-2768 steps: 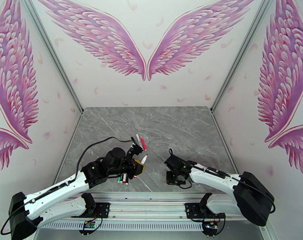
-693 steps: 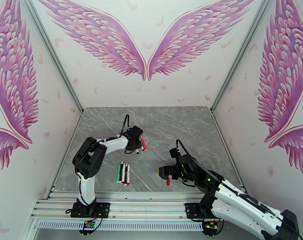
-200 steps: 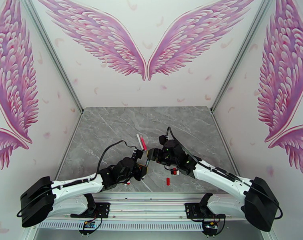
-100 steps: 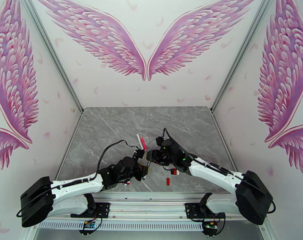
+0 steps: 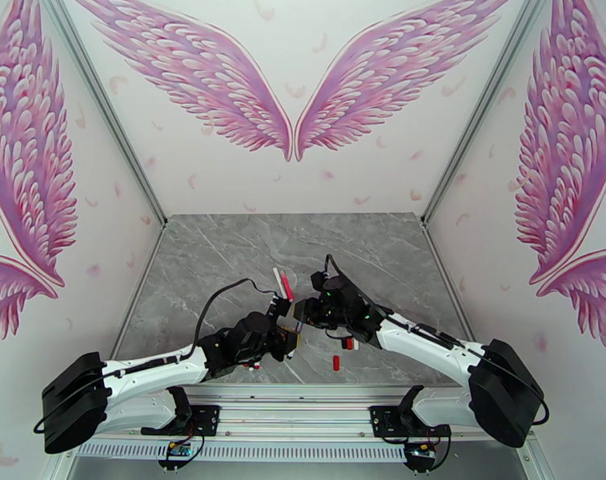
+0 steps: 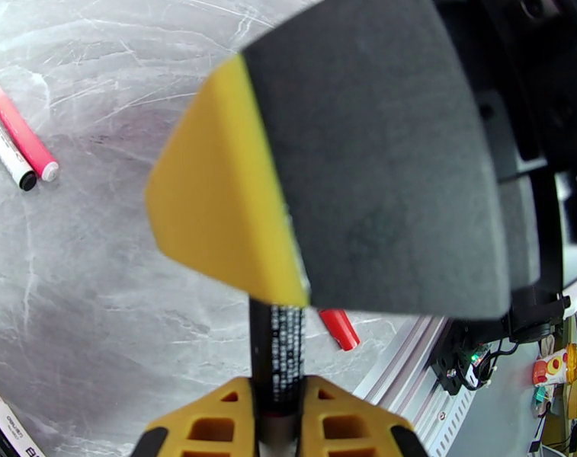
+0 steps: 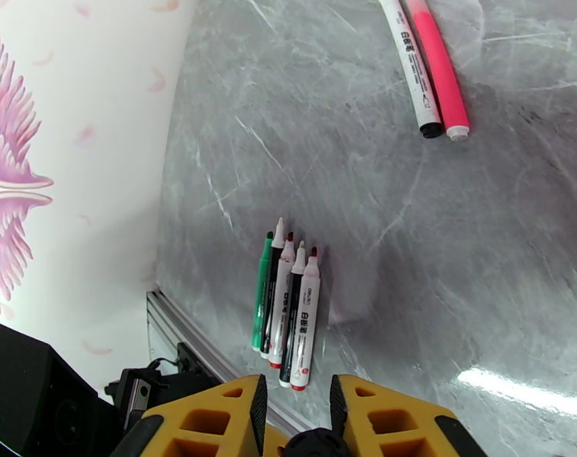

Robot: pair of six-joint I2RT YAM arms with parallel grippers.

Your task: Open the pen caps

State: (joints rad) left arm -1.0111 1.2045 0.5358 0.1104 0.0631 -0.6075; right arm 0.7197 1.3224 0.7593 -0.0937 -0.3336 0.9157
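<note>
Claws meet mid-frame in the overhead view above the grey marble tabletop point(image 5: 383, 250). The left claw point(image 6: 277, 405) is clamped on a slim black marker pen with white lettering point(image 6: 286, 340). The right claw point(image 7: 297, 413) is nearly closed, seemingly pinching that pen's dark cap point(image 7: 315, 443). A short red plastic cap point(image 6: 339, 329) lies loose at lower centre of the left wrist frame. Five uncapped white, green and black marker pens point(image 7: 280, 306) lie side by side at the lower middle of the right wrist frame.

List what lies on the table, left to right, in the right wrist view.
green pen → the other pens packed in its row → white pen with a black end → pink pen
</note>
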